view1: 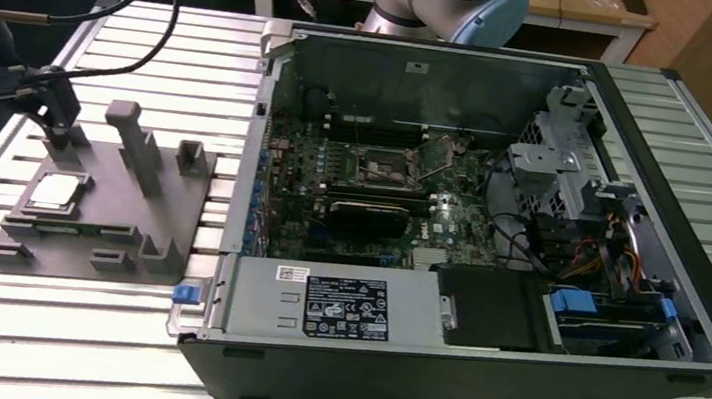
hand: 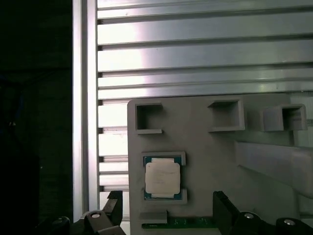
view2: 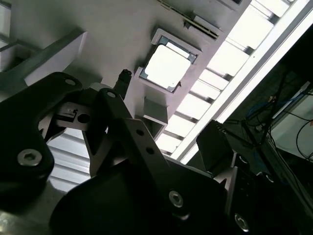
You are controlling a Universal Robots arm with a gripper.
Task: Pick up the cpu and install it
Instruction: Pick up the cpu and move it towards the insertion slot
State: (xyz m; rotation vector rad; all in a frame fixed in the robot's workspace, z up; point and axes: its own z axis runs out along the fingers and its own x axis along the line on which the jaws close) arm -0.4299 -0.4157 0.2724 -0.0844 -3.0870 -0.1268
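Cpu (hand: 162, 177): lies flat in a square recess of the grey tray (hand: 210, 142), silver lid up. Not gripped, not lifted. In the first wrist view a thin green board edge rims the lid. In the second wrist view the cpu (view2: 167, 67) glares near white, so its surface detail cannot be made out. In the exterior view it (view1: 58, 191) sits in the tray part nearest the exterior view's left.

Gripper (hand: 167, 199): jaws spread, pinching nothing. The first wrist view catches two black fingers (hand: 113, 204), cut off by the frame edge, one to each side of the recess, both clear of the chip. In the exterior view the gripper (view1: 63, 133) hangs above the tray close by the cpu; the gap between the jaws cannot be judged there, nor whether the tips touch the tray. In the second wrist view the gripper's black body covers much of the tray.

Tray (view1: 124, 229): the exterior view gives its upright posts (view1: 134, 139), which stand beyond the cpu recess. The first wrist view gives further empty square pockets (hand: 149, 118).

Table (view1: 73, 328): slatted aluminium, carries the tray.

Computer case (view1: 681, 176): open, just beside the tray toward the exterior view's right. Motherboard (view1: 319, 170) exposed inside, with socket frame (view1: 386, 171) near its middle; whether the socket holds anything cannot be told.
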